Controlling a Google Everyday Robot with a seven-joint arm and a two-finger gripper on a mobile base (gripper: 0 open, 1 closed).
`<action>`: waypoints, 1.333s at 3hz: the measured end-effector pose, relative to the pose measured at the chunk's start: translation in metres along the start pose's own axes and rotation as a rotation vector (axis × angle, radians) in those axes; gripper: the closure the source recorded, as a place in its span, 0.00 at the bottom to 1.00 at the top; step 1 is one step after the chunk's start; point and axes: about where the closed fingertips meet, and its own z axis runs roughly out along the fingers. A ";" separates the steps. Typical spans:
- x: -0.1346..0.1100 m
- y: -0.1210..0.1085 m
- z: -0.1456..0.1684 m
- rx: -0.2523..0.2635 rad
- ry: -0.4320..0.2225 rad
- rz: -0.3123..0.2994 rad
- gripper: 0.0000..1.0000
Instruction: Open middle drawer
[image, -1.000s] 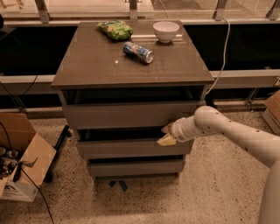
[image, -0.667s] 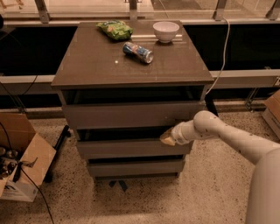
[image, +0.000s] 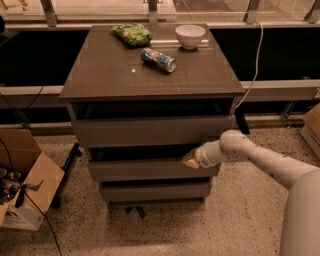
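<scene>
The grey-brown cabinet (image: 150, 75) has three handleless drawers stacked. The middle drawer (image: 145, 170) has a flat long front panel with a dark gap above its top edge. My gripper (image: 191, 160) comes in from the right on a white arm (image: 260, 160). Its yellowish tip rests at the top edge of the middle drawer's front, near its right end. The top drawer (image: 150, 131) is above it and the bottom drawer (image: 155, 191) below it.
On the cabinet top lie a green snack bag (image: 132, 34), a white bowl (image: 190, 35) and a can on its side (image: 158, 59). An open cardboard box (image: 25, 185) with cables stands at the left on the speckled floor. A box (image: 312, 127) stands at the right edge.
The arm has dropped slightly and the gripper tip has settled a little lower on the middle drawer's top edge. The drawer shows no clear movement.
</scene>
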 end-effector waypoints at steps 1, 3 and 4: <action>-0.012 0.003 -0.014 0.039 -0.009 -0.019 0.23; 0.008 0.000 -0.004 0.060 0.034 0.041 0.00; 0.027 -0.003 0.019 0.017 0.062 0.090 0.00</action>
